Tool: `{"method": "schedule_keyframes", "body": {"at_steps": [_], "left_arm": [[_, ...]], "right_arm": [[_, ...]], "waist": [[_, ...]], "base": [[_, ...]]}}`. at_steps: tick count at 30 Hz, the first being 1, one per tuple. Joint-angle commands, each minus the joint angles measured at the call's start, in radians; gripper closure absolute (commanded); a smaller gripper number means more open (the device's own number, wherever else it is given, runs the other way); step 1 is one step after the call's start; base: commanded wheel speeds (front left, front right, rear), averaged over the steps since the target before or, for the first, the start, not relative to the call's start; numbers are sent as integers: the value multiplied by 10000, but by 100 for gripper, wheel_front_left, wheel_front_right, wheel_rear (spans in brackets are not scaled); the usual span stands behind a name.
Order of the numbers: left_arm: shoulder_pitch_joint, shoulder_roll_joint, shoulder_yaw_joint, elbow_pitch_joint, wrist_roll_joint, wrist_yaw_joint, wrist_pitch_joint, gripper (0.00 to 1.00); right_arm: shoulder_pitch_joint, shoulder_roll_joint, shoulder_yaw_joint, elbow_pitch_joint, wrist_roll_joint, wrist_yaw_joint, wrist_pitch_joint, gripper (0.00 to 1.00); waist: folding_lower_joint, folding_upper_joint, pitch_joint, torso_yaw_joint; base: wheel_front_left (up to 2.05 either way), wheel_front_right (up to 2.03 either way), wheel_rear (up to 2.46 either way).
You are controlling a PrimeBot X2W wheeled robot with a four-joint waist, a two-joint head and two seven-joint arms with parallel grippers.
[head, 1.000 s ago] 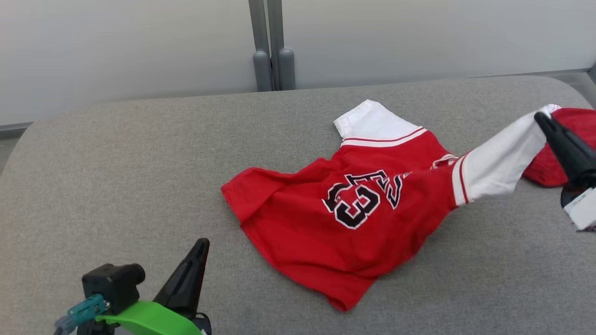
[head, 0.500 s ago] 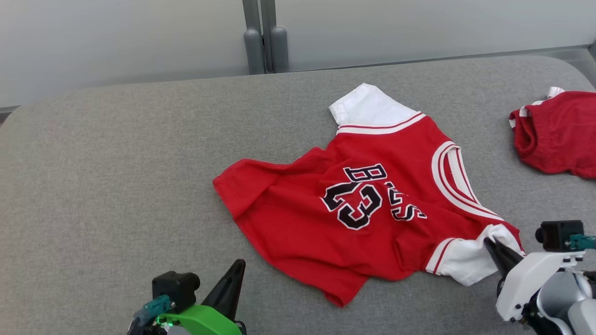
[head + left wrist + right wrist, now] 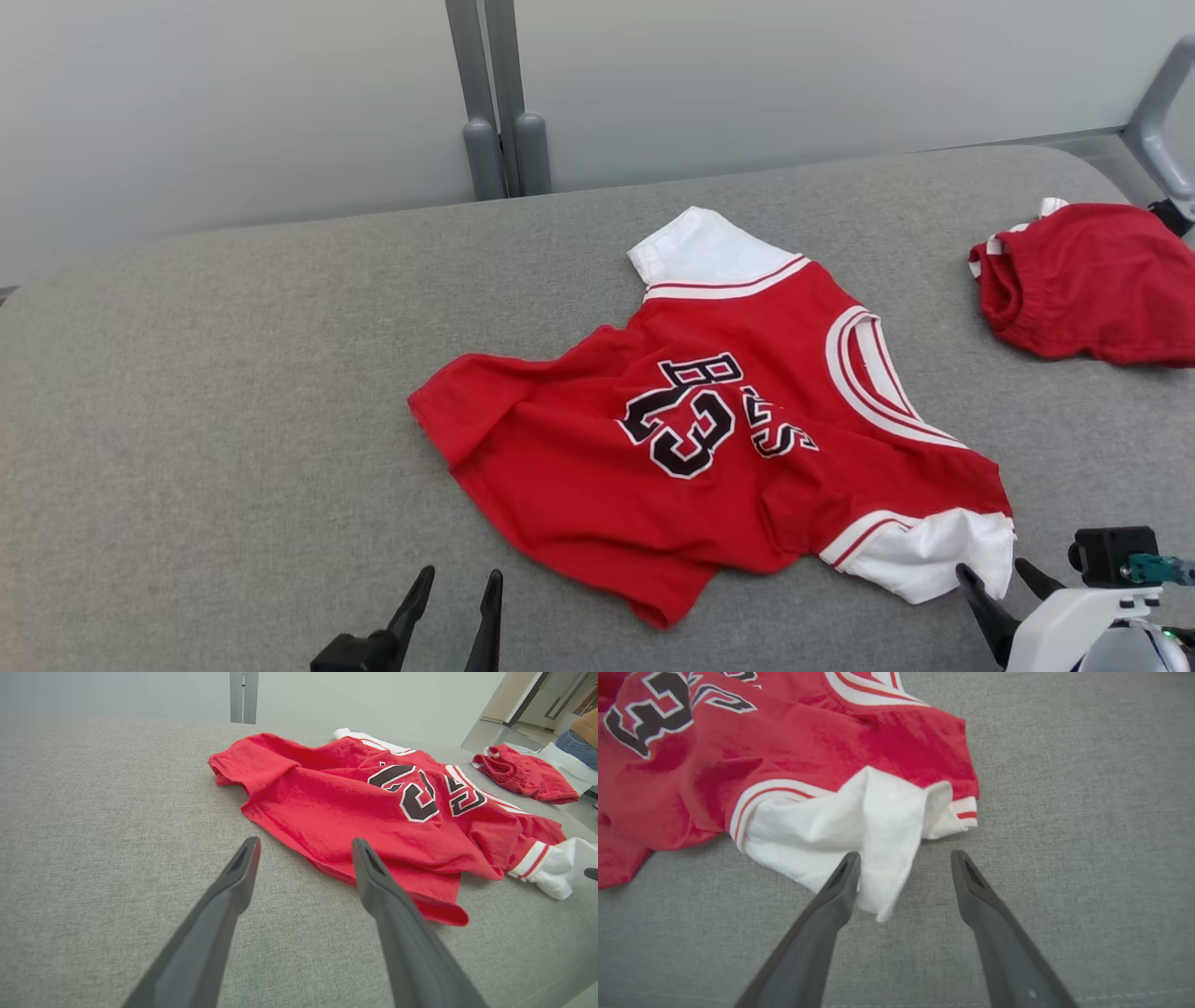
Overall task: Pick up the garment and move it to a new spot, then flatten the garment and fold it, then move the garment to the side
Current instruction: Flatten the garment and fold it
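Grey fabric desk sitting before pale wall. Right hand hovering, fingers apart, at white sleeve tip. Left hand standing open near hem. Red white-sleeved cloth jersey lying rumpled mid-desk; crumpled red shorts far right.

The head camera looks down across the counter from its near edge; both wrist cameras sit low and close, all sharing the jersey.
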Motion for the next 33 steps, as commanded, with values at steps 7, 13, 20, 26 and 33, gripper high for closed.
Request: {"method": "schedule_keyframes", "body": {"at_steps": [7,13,20,26,33], "left_arm": [[323,-90,271,40,399,456,-626,0],[646,-137,919,-632,834,477,-635,0],[921,-217,1662,-1085,1415,477,-636,0],[755,-233,2016,-1232,1156,517,-637,0],[683,-235,2182,-1231,970,682,-638,0]], "right_arm": [[866,-47,-1209,-848,-864,-10,-1007,0],[1083,398,-2505,-759,-2060,-13,-3664,0],[956,1280,-3555,-1622,-3737,-12,-4244,0],[1115,1858,-3102,-2494,-4130,-12,-4250,0],[844,1741,-2134,-2290,-4019,-12,-4252,0]], "waist": [[0,0,-203,-343],[0,0,-272,-223],[0,0,-219,-39],[0,0,-159,102],[0,0,-146,269]], "base": [[0,0,0],[0,0,0],[0,0,0],[0,0,0],[0,0,0]]}}
